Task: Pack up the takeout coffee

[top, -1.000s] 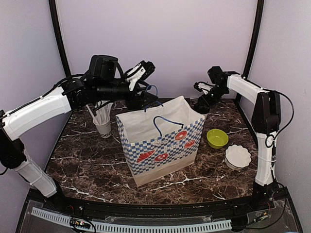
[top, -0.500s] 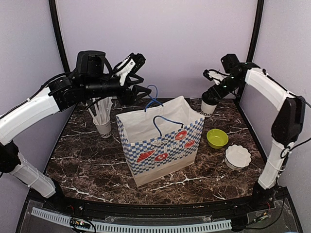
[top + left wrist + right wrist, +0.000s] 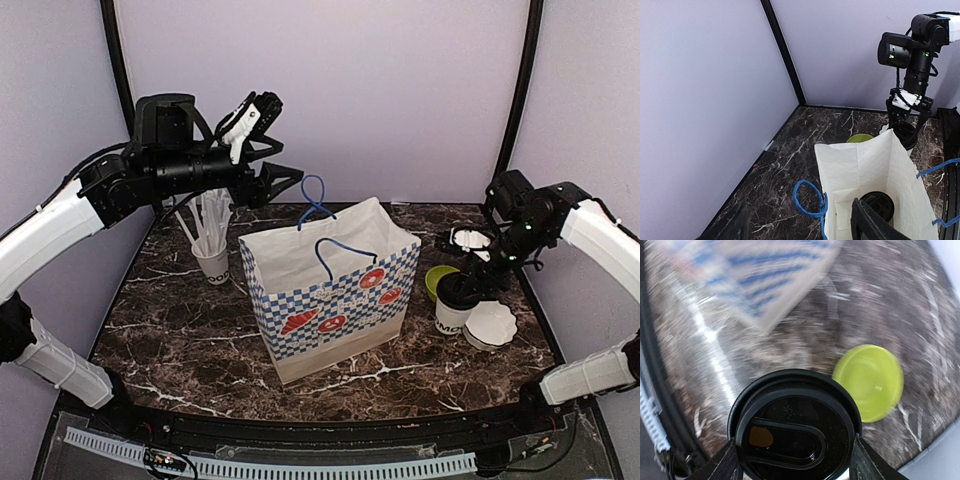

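Right claw [image 3: 794,466] has a coffee cup [image 3: 452,308] pinched just under its black lid [image 3: 795,422], with a finger [image 3: 726,467] on each side of the rim. That cup is off the bag's right side, in front of the green bowl [image 3: 868,382] and just beside the white scalloped dish [image 3: 492,326], near the right edge of the marble table [image 3: 180,320]. Whether its base touches the table I can't tell (the wrist picture is smeared with blur).

Over on the other side, the left claw [image 3: 800,222] hangs high above the back of the table, fingers spread wide, nothing between them. Its camera looks down into the checkered paper bag [image 3: 330,300], which stands upright and open in the middle of the table, blue handles up.

And there's the second cup [image 3: 879,204], already inside the bag, its black lid showing at the bottom. Behind the bag to the left stands the cup of white straws [image 3: 212,262], well apart from both claws.
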Controlling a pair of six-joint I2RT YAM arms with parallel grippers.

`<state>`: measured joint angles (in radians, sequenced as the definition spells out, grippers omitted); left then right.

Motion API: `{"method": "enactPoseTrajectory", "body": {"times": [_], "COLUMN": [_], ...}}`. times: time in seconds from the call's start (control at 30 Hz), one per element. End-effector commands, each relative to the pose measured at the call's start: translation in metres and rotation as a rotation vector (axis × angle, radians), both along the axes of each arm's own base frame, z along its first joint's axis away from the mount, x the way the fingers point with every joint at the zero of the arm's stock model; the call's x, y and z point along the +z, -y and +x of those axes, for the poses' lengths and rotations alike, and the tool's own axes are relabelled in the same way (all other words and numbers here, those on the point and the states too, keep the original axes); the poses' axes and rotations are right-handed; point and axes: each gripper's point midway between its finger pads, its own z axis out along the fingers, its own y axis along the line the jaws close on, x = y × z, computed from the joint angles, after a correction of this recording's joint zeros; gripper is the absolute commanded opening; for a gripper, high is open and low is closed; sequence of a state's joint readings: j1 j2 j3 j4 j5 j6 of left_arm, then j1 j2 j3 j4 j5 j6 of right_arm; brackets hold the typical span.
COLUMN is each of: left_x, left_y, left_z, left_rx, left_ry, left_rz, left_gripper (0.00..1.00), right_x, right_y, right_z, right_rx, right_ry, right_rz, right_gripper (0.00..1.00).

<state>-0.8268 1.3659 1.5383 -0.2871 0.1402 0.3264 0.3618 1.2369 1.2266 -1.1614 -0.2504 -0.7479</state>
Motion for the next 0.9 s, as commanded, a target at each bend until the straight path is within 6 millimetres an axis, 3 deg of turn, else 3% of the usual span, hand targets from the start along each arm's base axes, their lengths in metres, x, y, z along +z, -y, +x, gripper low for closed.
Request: {"method": "enactPoseTrajectory", "body": {"times": [0.0, 0.1, 0.5, 0.7, 0.87], "left_x": [0.009, 0.007, 0.011, -0.002, -0.010], "left_y": [-0.009, -0.012, -0.033, -0.043, -0.048], "left_z": [0.001, 0.005, -0.005, -0.018, -0.034], "left_rx": [0.048, 0.075, 0.122, 0.117, 0.074], "left_ry": [-0.015, -0.032, -0.073, -0.138, -0.173], "left_rz": [-0.023, -0.024, -0.020, 0.025, 0.049], "left_gripper": [0.72, 0.71, 0.68, 0.65, 0.64], "right_x": [0.003, -0.001, -0.013, -0.045, -0.060], "right_y": [-0.037, -0.064, -0.164, -0.185, -0.182], "right_z": [-0.051, -0.067, -0.104, -0.114, -0.118], "right_rx": [0.288, 0.402, 0.702, 0.765, 0.777], "right_ry": [-0.028, 0.000, 0.089, 0.069, 0.029], "right_rz": [0.093, 0.111, 0.116, 0.067, 0.036], "right_gripper": [0.59, 0.59, 0.59, 0.60, 0.70]}}
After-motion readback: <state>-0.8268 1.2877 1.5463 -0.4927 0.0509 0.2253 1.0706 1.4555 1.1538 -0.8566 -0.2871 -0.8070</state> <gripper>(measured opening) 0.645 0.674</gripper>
